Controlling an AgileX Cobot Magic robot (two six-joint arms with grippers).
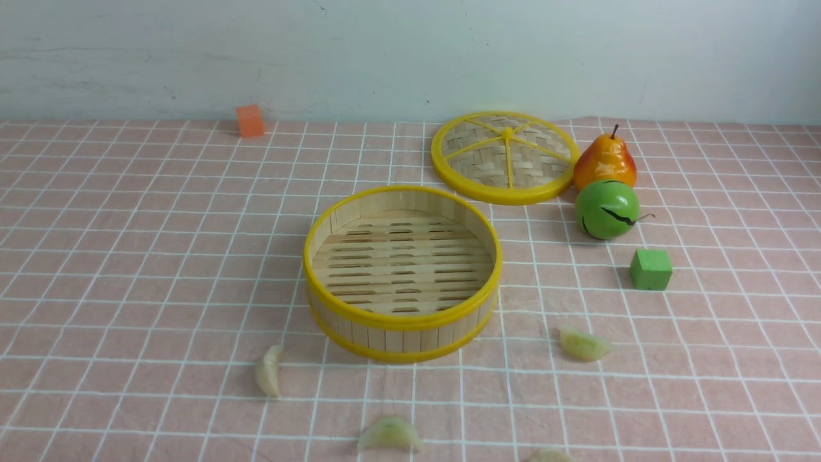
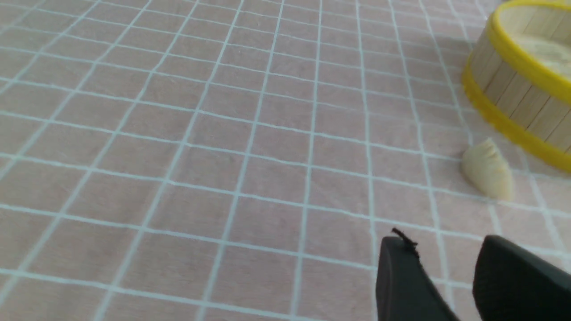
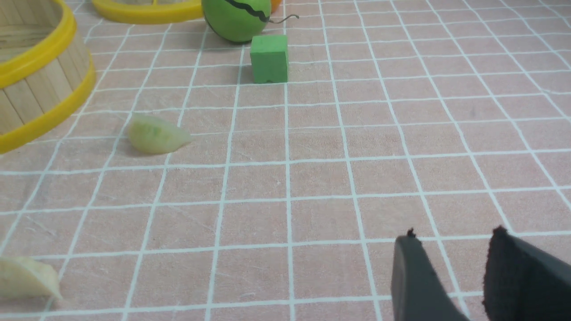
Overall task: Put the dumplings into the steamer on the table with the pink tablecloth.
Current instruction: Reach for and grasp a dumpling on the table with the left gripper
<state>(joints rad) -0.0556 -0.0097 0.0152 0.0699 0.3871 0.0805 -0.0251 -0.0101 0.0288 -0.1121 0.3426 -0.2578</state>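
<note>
No arm shows in the front view; the grippers appear only in the wrist views. Left gripper (image 2: 446, 285): two dark fingers spread, cloth visible between them, nothing held. Right gripper (image 3: 464, 285): also spread and holding nothing.

A wrinkled pale pink tablecloth with a white grid (image 1: 128, 256) covers the table (image 1: 737, 359). The round shallow bamboo steamer (image 1: 402, 323) has upright slat walls, a slatted floor and glossy yellow rims, and sits mid-table.

The four small crescent-shaped, glossy cream-green dumplings all lie on the cloth outside it, toward the near edge. One (image 1: 269, 371) is off the steamer's near-left side and one (image 1: 582, 344) off its near-right. One (image 1: 389, 434) is close to the near edge, and the last (image 1: 548, 455) is cut off by the frame there.

The left wrist view catches just one dumpling (image 2: 486, 173), near the slat wall. The right wrist view gets two (image 3: 154, 133) (image 3: 24, 278).

Toward the right edge is a matte green cube (image 1: 650, 269). Beyond it a shiny green ball with a black crack line (image 1: 607, 209) sits against a glossy orange-yellow pear (image 1: 605, 160).

A flat woven bamboo lid with yellow rim and spokes (image 1: 505, 157) lies just beside the pear. Only the front view shows the small orange cube (image 1: 250, 120) at the far edge, left of centre.
</note>
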